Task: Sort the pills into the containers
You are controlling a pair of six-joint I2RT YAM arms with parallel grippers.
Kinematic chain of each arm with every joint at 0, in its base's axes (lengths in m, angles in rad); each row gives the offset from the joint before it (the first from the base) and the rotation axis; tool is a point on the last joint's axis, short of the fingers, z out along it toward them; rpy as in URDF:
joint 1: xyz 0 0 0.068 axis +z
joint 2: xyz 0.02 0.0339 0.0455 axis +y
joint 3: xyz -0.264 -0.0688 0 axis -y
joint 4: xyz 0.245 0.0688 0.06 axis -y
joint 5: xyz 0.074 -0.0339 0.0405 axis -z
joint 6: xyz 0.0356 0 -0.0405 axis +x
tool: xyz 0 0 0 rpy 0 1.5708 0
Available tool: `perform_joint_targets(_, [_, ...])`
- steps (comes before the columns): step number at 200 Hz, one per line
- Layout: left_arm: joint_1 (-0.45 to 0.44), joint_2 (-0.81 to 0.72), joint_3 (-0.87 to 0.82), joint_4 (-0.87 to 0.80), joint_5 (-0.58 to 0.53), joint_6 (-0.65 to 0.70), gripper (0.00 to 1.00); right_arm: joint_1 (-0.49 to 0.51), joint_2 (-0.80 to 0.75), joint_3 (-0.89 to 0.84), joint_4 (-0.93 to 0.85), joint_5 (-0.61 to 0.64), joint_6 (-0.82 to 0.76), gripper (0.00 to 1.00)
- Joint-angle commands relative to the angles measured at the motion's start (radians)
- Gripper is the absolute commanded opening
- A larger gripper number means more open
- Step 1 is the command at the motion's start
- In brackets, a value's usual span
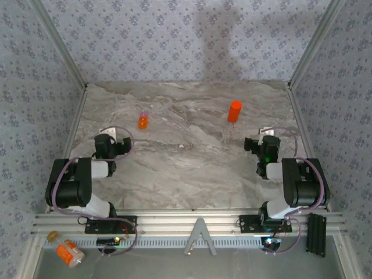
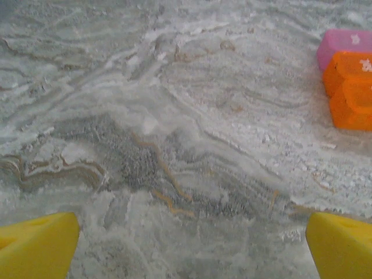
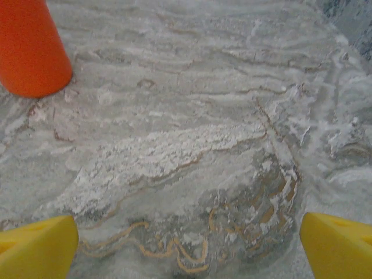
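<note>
The left fingers [image 2: 36, 245] stand wide apart over the bare desk [image 1: 186, 168], holding nothing. Just ahead of them and to their right, the tiny orange box [image 1: 143, 121] lies flat on the marble, its pink end pointing away from you. Farther right, the orange pill bottle [image 1: 234, 111] stands upright and capped, near the back. The right fingers [image 3: 337, 244] are spread wide too, empty, with the bottle ahead to their left.

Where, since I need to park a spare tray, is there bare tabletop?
Bare table lies between the small orange box and the pill bottle, and across the wide stretch between the left claw and right claw. Nowhere crowded.
</note>
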Motion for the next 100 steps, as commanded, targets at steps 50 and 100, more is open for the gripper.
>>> perform_joint_targets(50, [-0.01, 0.02, 0.038, 0.103, -0.015, 0.001, 1.0, 0.013, 0.023, 0.033, 0.099, 0.047, 0.016, 1.0])
perform_joint_targets(100, [-0.01, 0.019, 0.038, 0.102, -0.015, 0.001, 1.0, 0.009, 0.024, 0.033, 0.096, 0.038, 0.016, 1.0])
